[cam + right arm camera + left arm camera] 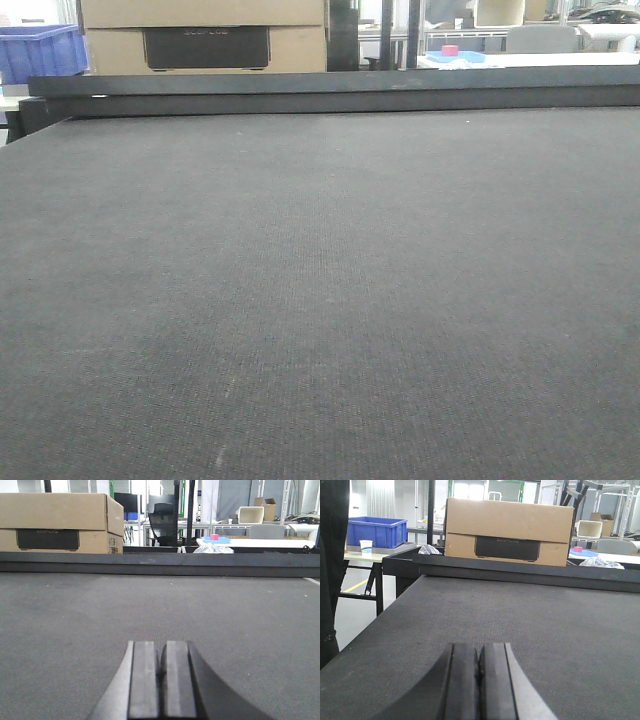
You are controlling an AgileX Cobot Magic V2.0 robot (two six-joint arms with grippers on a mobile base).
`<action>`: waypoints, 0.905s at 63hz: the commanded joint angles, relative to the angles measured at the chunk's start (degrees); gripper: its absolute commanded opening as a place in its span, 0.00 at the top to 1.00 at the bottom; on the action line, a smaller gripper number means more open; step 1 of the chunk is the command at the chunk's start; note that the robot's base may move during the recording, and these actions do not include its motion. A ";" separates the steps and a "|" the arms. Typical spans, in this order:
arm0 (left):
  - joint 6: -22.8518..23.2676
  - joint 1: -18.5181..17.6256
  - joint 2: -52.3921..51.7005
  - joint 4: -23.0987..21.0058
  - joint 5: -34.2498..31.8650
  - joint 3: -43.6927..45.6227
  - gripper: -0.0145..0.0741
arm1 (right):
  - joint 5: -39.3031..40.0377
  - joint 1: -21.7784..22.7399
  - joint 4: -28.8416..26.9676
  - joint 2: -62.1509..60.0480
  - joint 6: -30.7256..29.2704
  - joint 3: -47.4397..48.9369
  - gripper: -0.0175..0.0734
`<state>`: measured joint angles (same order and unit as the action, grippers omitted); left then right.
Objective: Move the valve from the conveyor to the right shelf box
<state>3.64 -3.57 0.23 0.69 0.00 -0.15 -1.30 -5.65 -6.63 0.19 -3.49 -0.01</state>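
The conveyor (320,280) is a wide dark grey woven belt that fills all three views, with a dark rail along its far edge. No valve shows on it in any view, and the right shelf box is out of view. My left gripper (479,652) hovers low over the belt (530,615), shut, its two black pads pressed together with nothing between them. My right gripper (161,650) is likewise low over the belt (150,605), shut on nothing. Neither gripper appears in the front view.
Beyond the far rail stands a large cardboard box (509,530) with a black panel. A blue crate (375,532) and a paper cup (365,546) sit on a table at far left. A blue tray with a pink block (216,539) lies on a white table.
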 commanded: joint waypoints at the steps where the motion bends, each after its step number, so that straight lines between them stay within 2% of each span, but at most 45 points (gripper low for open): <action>1: 0.07 -0.03 -0.23 0.07 -1.05 0.15 0.96 | 1.30 -0.17 0.14 -0.19 -0.12 0.01 0.99; 50: 0.07 -0.07 -0.23 0.07 -1.16 0.15 0.96 | 1.30 -0.20 0.67 -0.19 -0.12 0.01 0.99; 57: 0.07 -0.07 -0.23 -0.18 -0.62 0.90 0.96 | 9.86 -0.20 0.04 -0.19 -0.12 0.01 0.99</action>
<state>3.64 -3.57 0.23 0.69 0.00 -0.15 1.59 -5.73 -6.40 0.19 -3.49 -0.01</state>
